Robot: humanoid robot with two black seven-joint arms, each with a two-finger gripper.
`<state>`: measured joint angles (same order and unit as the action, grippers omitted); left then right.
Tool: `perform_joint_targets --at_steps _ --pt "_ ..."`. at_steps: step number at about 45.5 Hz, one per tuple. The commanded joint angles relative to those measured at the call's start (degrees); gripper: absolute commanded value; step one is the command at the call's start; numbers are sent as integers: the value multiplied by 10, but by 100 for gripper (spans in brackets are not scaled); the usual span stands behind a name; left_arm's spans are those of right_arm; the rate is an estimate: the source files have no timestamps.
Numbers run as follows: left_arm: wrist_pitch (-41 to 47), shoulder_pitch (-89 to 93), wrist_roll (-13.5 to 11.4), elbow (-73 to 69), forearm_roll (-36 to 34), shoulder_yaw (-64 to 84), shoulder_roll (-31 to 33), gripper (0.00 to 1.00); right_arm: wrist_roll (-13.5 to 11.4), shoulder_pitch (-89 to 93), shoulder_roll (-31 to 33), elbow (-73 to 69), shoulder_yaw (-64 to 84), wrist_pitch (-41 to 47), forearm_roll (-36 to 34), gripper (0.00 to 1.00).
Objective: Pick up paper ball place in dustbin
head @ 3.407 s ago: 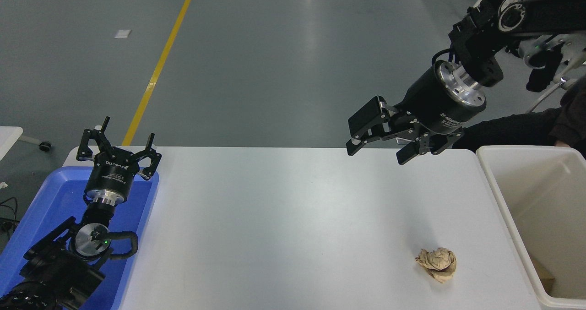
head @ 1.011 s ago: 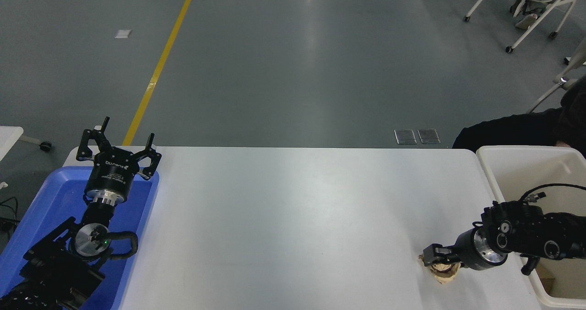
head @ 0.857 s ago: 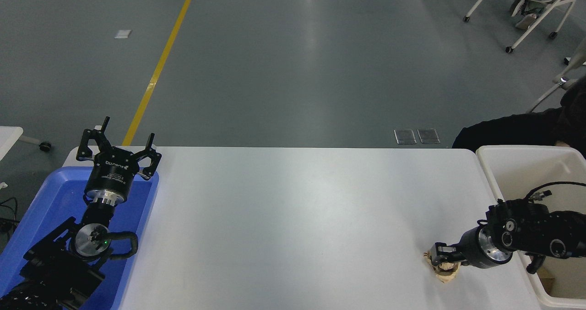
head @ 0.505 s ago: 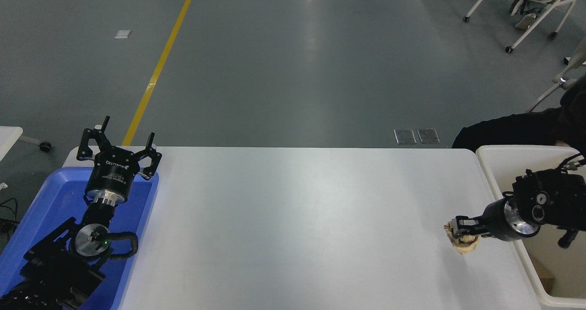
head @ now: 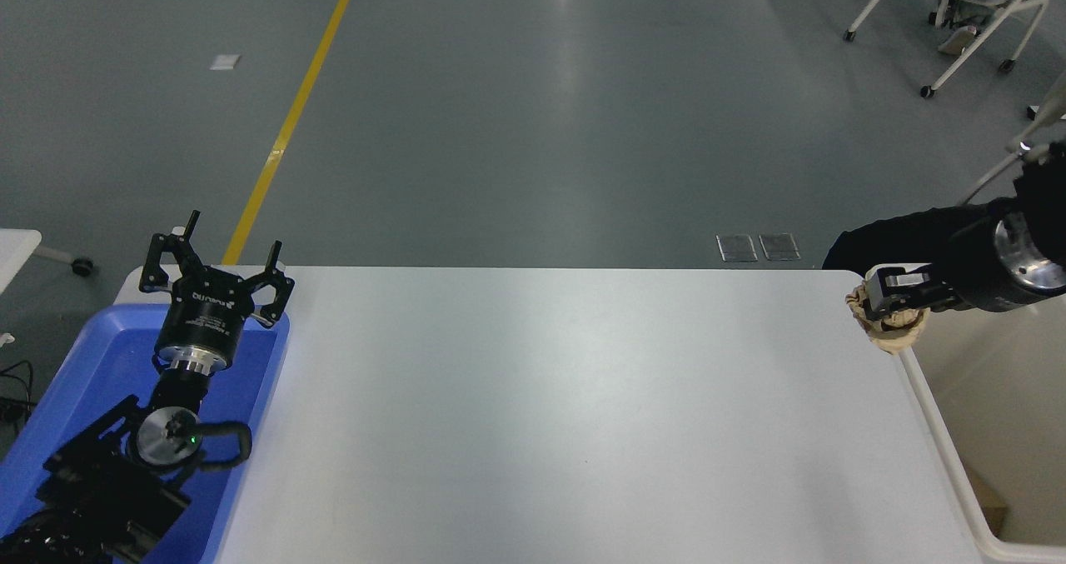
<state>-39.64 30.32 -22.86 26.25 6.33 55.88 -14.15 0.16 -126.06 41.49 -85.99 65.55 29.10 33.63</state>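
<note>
One paper ball (head: 893,331) is pinched in the right gripper (head: 889,304) above the dustbin's (head: 937,418) rim. White table (head: 550,397), grey floor, yellow line (head: 287,118) — left gripper (head: 215,271) parked, fingers spread, over the blue tray (head: 75,372).

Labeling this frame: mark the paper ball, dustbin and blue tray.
paper ball (head: 895,337): head view, tan lower bulge below the fingers.
dustbin (head: 937,431): head view, left rim beside the table.
blue tray (head: 100,364): head view, bare floor left of the parked arm.
</note>
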Motion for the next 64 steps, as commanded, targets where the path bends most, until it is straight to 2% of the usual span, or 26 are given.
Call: perform_joint_targets --at_steps 1,17,23,29,32,37,41,44,48,52,57,64 --pt "0 -1 0 0 0 0 0 100 0 -133 -27 -39 63 38 -38 0" --pt "1 0 -1 -1 0 -1 0 100 -1 -144 -19 -30 76 51 -36 0" --pt "2 0 -1 -1 0 -1 0 100 -1 -133 17 1 92 52 -25 0" --pt "2 0 -1 -1 0 -1 0 100 2 -70 70 105 88 51 16 0" --pt "2 -1 -1 -1 0 -1 0 100 16 -24 100 176 80 49 37 0" --pt "2 -1 -1 0 0 -1 0 100 62 83 136 289 47 45 48 0" --pt "1 -1 -1 -1 0 0 0 100 88 194 147 383 -4 31 47 0" --pt "2 -1 -1 -1 0 0 0 100 103 291 148 444 -52 14 43 0" --pt "1 0 -1 -1 1 0 0 100 110 463 143 535 -166 -6 38 0" --pt "2 0 -1 -1 0 0 0 100 109 570 133 585 -258 -9 24 0" --pt "2 -1 -1 -1 0 0 0 100 107 673 90 635 -339 -12 -5 0" --pt "2 0 -1 -1 0 0 0 100 104 757 33 674 -370 -26 -67 0"
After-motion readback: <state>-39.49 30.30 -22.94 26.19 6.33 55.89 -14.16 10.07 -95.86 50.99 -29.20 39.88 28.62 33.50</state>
